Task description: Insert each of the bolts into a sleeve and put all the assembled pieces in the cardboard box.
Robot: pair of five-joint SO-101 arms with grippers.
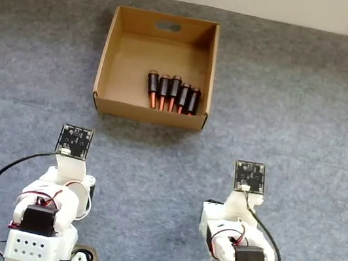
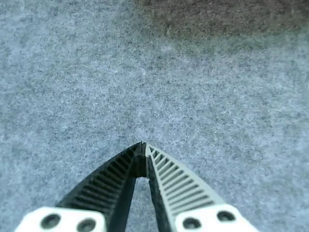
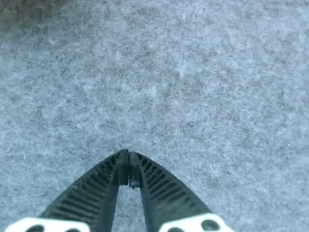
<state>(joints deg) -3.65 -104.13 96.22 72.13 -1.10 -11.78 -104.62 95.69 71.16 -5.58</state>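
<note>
Inside the cardboard box (image 1: pixel 108 60), five assembled pieces (image 1: pixel 173 94) are lying side by side. We are holding the left claw (image 2: pixel 144 146) and right claw (image 3: pixel 128 157) closed and empty over the table (image 1: pixel 296 110). We are judging the task finished, with nothing calling for another move.

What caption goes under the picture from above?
Five black-sleeved copper bolts lie side by side in the open brown cardboard box.
</note>
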